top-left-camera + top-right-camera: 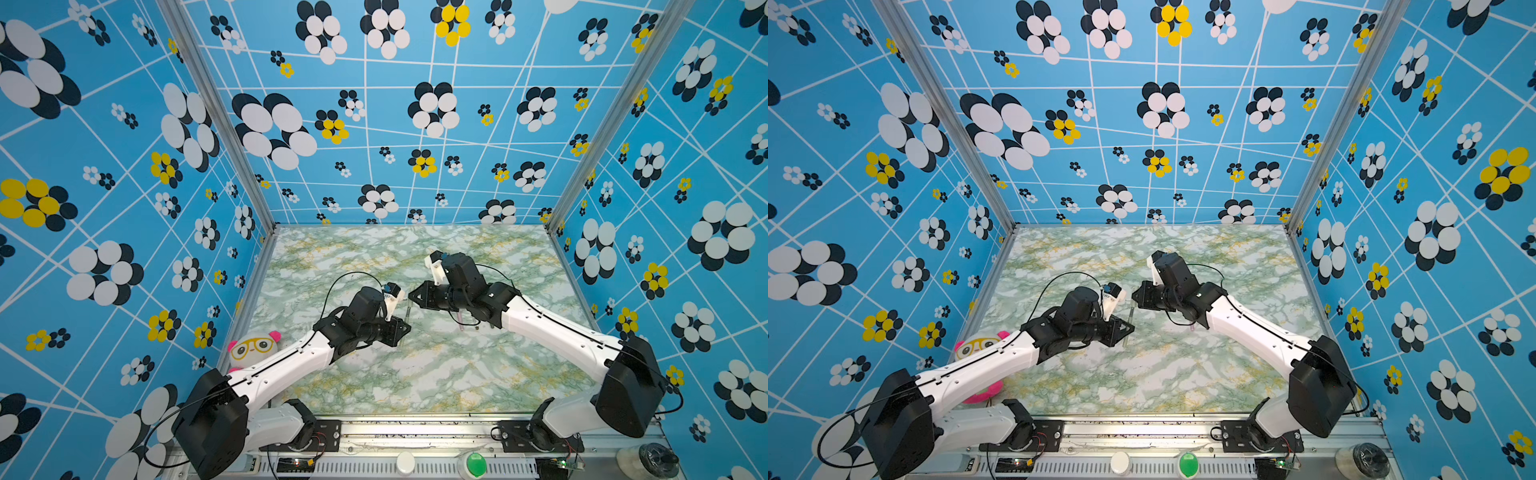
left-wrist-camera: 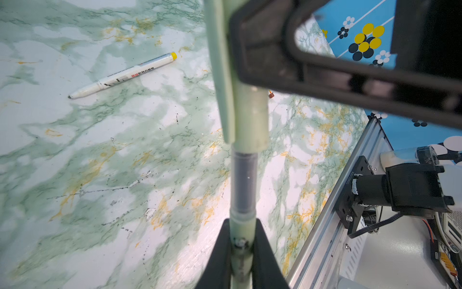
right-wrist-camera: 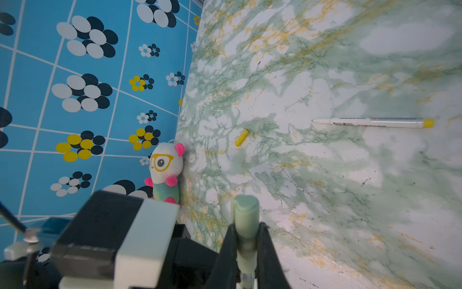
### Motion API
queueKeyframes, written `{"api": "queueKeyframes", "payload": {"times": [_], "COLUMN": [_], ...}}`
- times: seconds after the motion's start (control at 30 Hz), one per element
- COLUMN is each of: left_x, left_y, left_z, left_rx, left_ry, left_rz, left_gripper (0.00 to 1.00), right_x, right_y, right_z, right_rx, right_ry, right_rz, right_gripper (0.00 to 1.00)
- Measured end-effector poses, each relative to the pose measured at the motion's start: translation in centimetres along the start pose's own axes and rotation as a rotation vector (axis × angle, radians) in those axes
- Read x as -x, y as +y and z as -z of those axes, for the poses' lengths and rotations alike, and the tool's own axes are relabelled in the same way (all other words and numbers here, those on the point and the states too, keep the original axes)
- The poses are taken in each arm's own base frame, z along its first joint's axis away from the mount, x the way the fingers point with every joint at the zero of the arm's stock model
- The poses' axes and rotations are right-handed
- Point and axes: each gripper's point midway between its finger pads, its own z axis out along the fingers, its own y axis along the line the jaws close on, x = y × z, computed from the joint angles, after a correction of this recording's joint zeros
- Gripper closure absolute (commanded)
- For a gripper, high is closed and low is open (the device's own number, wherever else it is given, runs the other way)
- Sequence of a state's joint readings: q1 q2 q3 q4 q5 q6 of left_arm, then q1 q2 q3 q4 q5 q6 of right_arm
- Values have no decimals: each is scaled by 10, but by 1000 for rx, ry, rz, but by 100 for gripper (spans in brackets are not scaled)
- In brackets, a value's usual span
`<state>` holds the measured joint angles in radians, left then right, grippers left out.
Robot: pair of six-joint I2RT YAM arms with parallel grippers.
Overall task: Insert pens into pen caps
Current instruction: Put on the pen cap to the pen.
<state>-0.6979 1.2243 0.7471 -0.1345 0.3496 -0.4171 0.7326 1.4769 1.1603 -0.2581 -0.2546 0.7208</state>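
At the near left corner of the bench, a plush toy sits against the left edge. In the right wrist view a loose yellow cap lies flat on the marble, a little way from the toy.

Further in, over the middle of the bench, the left gripper is clenched on the rear barrel of the pale grey-green pen. The pen seems to be held clear of the surface, and it points toward the far edge. Its front end is inside the mouth of the pale grey-green cap, which the right gripper grasps across its body. A stretch of dark, clear barrel shows bare between the cap and the left pads, so the cap looks started but probably not fully seated.

Both parts look light, stiff and smooth. Being round plastic, either could slide through the pads under an end-on push. The pen is best held well back on the barrel, clear of the tip. The cap is best held toward its closed end, with its mouth left free.

A white yellow-ended pen lies uncapped on the bench, apart from both grippers. The arms hide it in both top views, so I cannot tell how far back it lies.
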Motion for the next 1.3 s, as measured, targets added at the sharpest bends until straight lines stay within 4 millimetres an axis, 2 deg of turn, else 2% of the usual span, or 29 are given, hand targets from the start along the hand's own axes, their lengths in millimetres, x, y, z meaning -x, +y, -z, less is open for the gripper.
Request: {"api": "queueKeyframes", "payload": {"times": [0.43,1.07,1.23,1.3], "left_x": [1,12,12,20], "left_y": [6,7,6,5], "left_z": [4,10,12,15], "left_rx": [27,34,32,29], "left_ry": [-7,-59,-66,-101], "left_rz": [-8,-13,-21,-32], "left_gripper": [100,100,100,100], "right_x": [-1,9,7,-2], "right_y": [6,15,17,19], "right_z": [-4,-5,-5,-5], "right_rx": [14,57,68,81], "right_ry": [7,-39,-29,8], "right_rz": [20,17,52,62], "right_gripper": [95,96,96,96]}}
